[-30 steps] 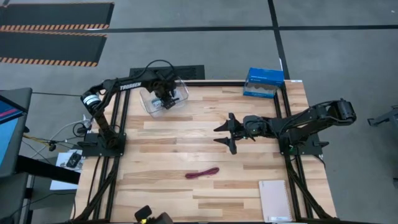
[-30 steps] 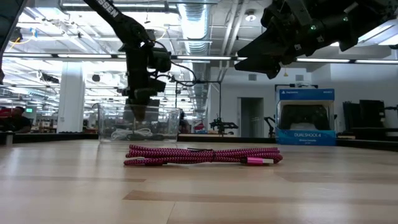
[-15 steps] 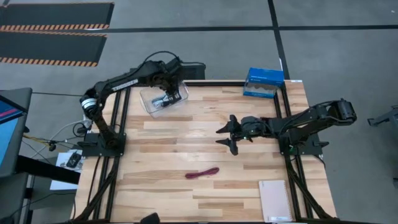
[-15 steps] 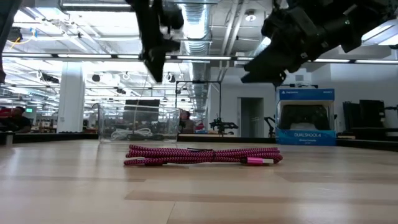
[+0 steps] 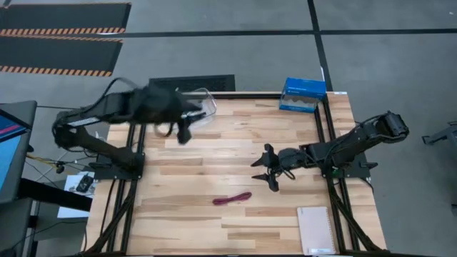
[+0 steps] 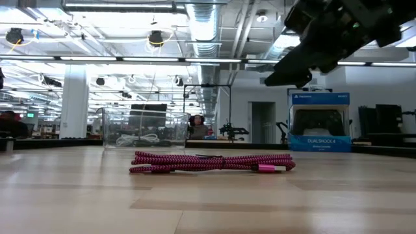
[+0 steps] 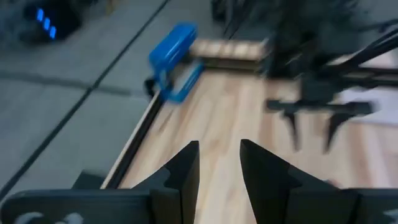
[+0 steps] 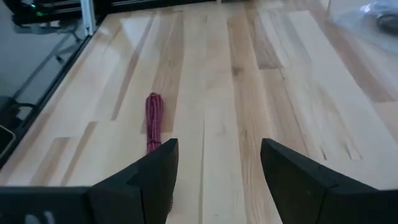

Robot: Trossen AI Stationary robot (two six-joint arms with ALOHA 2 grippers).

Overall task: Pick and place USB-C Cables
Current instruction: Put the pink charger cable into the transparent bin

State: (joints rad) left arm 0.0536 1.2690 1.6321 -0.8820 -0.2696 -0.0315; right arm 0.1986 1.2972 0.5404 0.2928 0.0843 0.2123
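Note:
The dark red-maroon USB-C cable (image 5: pixel 232 198) lies bundled on the wooden table, toward the near edge; it also shows in the low view (image 6: pixel 211 161) and the right wrist view (image 8: pixel 153 121). A white-grey cable (image 6: pixel 140 138) lies inside the clear bin (image 5: pixel 202 106) at the far left. The black cable does not show plainly. My right gripper (image 5: pixel 263 168) is open and empty, above the table, to the right of and beyond the maroon cable. My left gripper (image 5: pixel 180 133), blurred, is beside the bin with a narrow gap between its fingers (image 7: pixel 219 165) and is empty.
A blue box (image 5: pixel 303 94) stands at the far right edge. A pale notebook (image 5: pixel 315 230) lies at the near right corner. Bare wood lies between the bin and the maroon cable.
My left gripper has risen out of the clear bin and swung toward the table's left and near side, empty. My right gripper has moved toward the near edge, closer to the maroon cable, staying open. The maroon cable has not moved.

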